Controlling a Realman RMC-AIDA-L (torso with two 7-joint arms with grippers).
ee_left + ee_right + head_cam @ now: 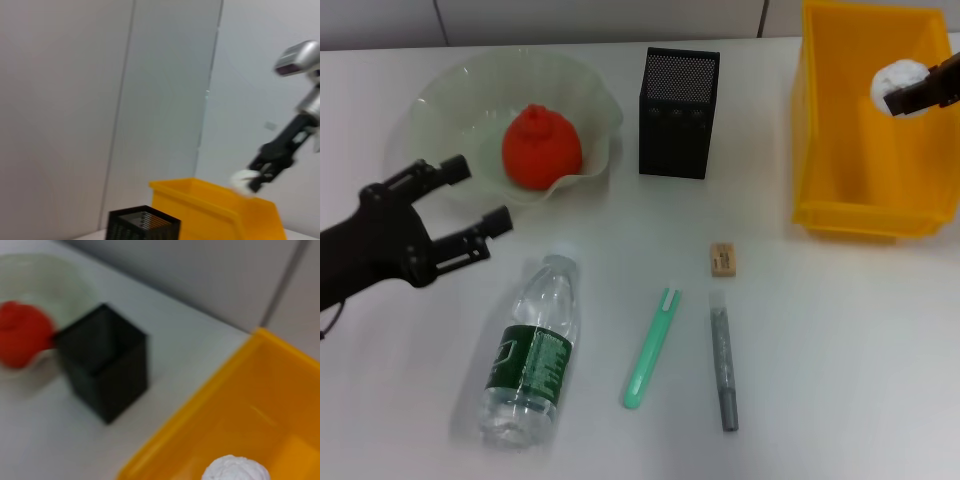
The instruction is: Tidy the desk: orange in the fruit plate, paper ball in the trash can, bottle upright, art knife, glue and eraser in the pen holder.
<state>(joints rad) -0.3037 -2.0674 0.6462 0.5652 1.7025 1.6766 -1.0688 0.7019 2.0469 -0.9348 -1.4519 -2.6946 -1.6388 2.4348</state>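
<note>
Over the yellow trash can at the worktop's far right corner, the right pincer grips the white paper ball, while the left pincer hangs spread wide and empty near the left edge, beside the fruit plate holding the orange.
</note>
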